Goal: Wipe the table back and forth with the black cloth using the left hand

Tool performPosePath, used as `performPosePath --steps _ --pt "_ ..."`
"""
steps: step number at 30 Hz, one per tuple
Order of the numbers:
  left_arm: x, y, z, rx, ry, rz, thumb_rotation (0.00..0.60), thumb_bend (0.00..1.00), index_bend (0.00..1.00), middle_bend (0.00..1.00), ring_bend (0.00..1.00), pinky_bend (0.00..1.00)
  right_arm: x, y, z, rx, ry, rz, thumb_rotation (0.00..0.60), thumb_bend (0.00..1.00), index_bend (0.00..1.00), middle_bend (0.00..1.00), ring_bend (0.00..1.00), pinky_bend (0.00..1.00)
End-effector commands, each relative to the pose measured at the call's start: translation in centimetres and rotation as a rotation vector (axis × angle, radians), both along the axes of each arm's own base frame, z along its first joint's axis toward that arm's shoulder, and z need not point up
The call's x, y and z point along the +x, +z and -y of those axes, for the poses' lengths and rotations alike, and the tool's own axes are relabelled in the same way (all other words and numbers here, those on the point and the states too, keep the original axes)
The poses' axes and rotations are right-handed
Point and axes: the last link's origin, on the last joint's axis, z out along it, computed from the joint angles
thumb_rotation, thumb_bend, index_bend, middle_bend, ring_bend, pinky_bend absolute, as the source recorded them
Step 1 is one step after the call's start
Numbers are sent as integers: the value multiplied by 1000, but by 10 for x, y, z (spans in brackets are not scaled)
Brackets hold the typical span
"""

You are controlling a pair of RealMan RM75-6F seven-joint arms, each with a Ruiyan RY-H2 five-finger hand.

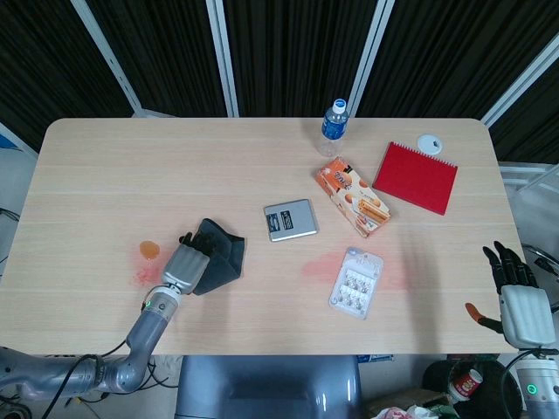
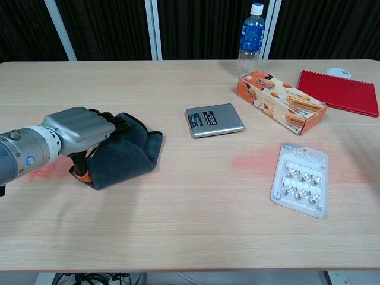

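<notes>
- The black cloth (image 1: 220, 259) lies crumpled at the lower left of the counter (image 1: 105, 166), with the left hand (image 1: 185, 264) resting palm-down on its near-left part.
- In the chest view the fingers (image 2: 116, 123) are laid flat over the folds, pressing rather than clenching; whether any fabric is pinched underneath is hidden.
- It looks soft, limp and light, so it will likely bunch or slide under the palm; steady downward pressure over its middle should drag it best.
- Reddish smears (image 1: 140, 276) and a small orange blob (image 1: 149, 250) sit just left of it.
- The right hand (image 1: 517, 293) hangs off the lower right edge, fingers spread, holding nothing.
</notes>
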Motion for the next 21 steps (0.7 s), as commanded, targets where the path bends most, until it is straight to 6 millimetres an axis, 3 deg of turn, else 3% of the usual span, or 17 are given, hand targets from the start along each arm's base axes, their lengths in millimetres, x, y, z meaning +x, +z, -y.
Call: performPosePath --steps 1,21 --pt "1 1 2 0 -1 3 600 11 30 7 17 98 0 0 0 0 1 0 600 112 0 0 0 136" --pt "-4 2 3 2 2 2 600 11 31 7 17 98 0 -1 0 6 3 1 600 112 0 0 0 136"
